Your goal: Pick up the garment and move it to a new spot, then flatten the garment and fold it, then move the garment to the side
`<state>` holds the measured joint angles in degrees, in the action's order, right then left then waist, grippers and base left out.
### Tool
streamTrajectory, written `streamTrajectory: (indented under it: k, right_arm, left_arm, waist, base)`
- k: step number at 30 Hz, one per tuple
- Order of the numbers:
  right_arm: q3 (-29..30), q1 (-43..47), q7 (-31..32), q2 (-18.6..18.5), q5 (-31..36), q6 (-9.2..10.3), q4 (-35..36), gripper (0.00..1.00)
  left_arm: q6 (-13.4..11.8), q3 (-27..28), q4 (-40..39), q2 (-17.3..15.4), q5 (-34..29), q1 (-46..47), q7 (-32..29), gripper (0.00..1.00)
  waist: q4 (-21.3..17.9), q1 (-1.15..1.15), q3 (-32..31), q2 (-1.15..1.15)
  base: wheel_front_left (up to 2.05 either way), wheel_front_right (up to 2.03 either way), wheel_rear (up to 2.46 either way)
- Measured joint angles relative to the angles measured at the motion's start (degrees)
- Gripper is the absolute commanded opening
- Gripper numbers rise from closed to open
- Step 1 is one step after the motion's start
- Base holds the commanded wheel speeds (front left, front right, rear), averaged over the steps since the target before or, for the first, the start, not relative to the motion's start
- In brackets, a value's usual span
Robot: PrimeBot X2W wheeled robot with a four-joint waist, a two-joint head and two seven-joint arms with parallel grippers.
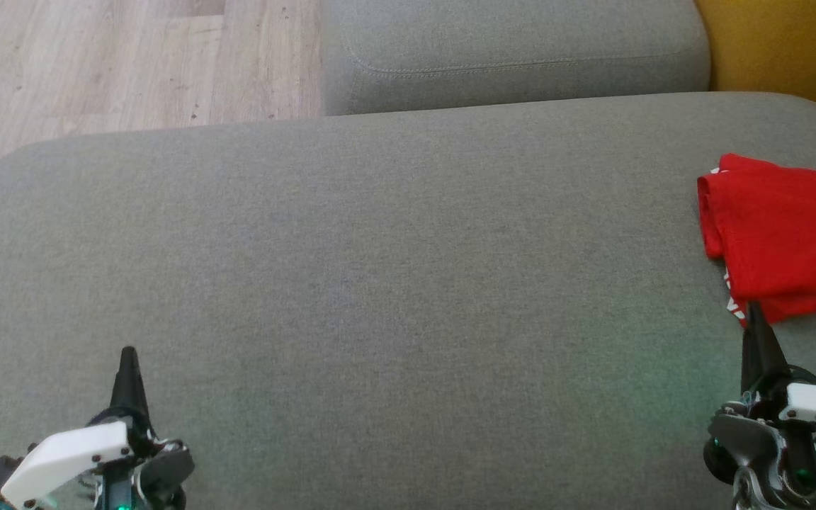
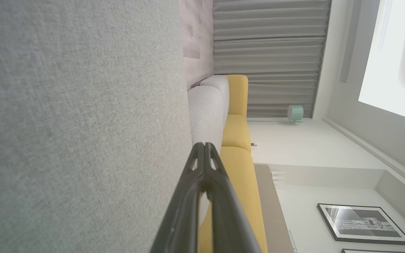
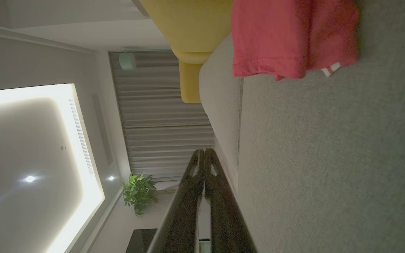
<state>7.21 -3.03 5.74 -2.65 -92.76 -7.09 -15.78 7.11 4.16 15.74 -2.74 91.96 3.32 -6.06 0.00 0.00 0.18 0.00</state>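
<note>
Notes red garment (image 1: 783,234) folded at 3 o'clock on grey sofa seat (image 1: 380,283). Finds left gripper (image 1: 128,354) and right gripper (image 1: 755,319) fingers clenched, empty. Judges task essentially complete.

Wide grey fabric cushion (image 1: 351,283) with rounded corners and a fine weave, folded red garment (image 1: 783,234) lying flat on it at the right edge, white trim peeking from the garment's left side, second grey cushion (image 1: 514,57) against its far side, pale wooden floor (image 1: 96,64) far left

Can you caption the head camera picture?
Folded red garment on the grey sofa, far right; left claw and right claw shut.
</note>
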Motion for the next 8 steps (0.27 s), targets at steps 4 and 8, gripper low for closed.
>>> streamTrajectory:
  k: [4, 8]
  right_arm:
    - [0.05, 0.00, 0.02, 0.00, 0.00, 0.00, 0.00, 0.00]
    - [0.08, 0.00, 0.08, 0.01, 0.08, 0.00, 0.00, 0.00]
  left_arm:
    - [0.00, 0.01, 0.00, 0.01, 0.00, 0.00, 0.00, 0.00]
    - [0.00, 0.01, 0.00, 0.02, 0.00, 0.00, 0.00, 0.00]
  waist:
    - [0.00, 0.00, 0.00, 0.00]
    - [0.00, 0.00, 0.00, 0.00]
  base:
    - [0.00, 0.00, 0.00]
    - [0.00, 0.00, 0.00]
